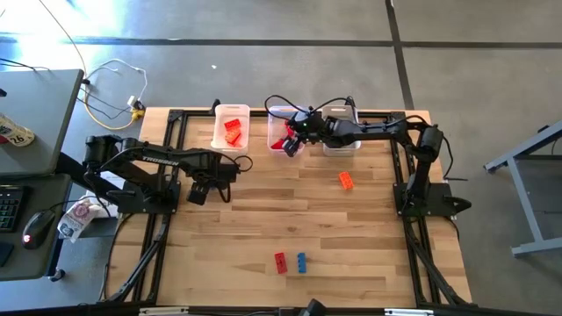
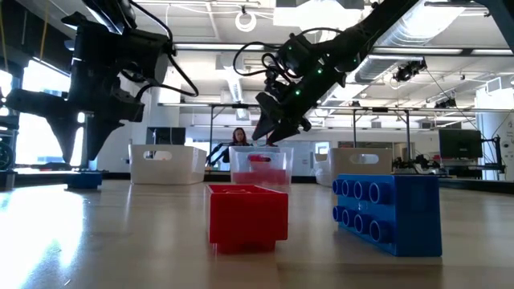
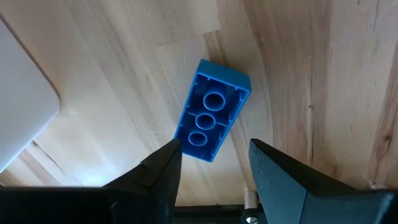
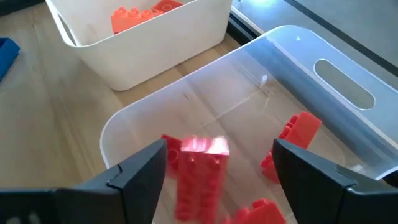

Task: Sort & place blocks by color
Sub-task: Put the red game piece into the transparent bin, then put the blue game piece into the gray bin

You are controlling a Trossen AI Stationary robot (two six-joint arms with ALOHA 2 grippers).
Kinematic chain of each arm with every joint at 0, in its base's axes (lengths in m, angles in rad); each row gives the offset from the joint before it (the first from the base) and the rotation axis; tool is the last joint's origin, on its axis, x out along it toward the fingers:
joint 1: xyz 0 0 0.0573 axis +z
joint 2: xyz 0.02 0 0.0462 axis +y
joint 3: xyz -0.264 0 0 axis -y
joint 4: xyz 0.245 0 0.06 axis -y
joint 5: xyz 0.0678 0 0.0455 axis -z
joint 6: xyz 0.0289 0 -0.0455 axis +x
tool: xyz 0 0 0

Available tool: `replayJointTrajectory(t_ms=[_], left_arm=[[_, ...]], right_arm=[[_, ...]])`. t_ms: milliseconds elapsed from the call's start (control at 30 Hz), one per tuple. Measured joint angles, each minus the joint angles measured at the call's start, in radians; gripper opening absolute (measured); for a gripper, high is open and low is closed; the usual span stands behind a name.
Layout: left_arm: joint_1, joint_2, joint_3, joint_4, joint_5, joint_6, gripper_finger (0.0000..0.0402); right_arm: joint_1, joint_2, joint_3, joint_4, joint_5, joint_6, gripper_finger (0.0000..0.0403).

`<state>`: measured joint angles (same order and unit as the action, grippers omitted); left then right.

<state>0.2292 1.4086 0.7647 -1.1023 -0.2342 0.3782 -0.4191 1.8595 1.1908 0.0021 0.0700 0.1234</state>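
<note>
My left gripper (image 3: 214, 149) is open, pointing down over a blue block (image 3: 211, 109) that lies hollow side up on the table; one end of the block sits between the fingertips, and I see no touch. In the high view this gripper (image 1: 200, 189) hides the block. My right gripper (image 4: 217, 162) is open above the middle bin (image 1: 283, 112). A blurred red block (image 4: 200, 168) shows between its fingers inside the bin (image 4: 249, 81), free of both. More red blocks (image 4: 298, 130) lie on the bin's floor. The left bin (image 1: 231, 110) holds orange blocks (image 1: 232, 132).
An orange block (image 1: 346, 180) lies on the table in front of the right bin (image 1: 341, 147). A red block (image 1: 280, 262) and a blue block (image 1: 301, 262) rest side by side near the table's near edge. Bare wood lies between them and the bins.
</note>
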Motion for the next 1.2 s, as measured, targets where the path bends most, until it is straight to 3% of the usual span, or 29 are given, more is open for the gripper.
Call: replayJointTrajectory(t_ms=[367,733,900,1200], left_arm=[[0.000,0.000,0.000,0.000,0.023,-0.007,0.0172],[0.000,0.000,0.000,0.001,0.021,0.050,0.0172],[0.000,0.000,0.000,0.023,0.015,0.126,0.0172],[0.000,0.000,0.000,0.052,0.010,0.131,0.0172]], right_arm=[[0.000,0.000,0.022,-0.017,0.034,-0.002,0.0296],[0.013,0.000,0.236,-0.306,0.034,-0.060,0.0296],[0.019,0.000,0.257,-0.310,0.034,-0.079,0.0296],[0.018,0.000,0.261,-0.321,0.034,-0.079,0.0296]])
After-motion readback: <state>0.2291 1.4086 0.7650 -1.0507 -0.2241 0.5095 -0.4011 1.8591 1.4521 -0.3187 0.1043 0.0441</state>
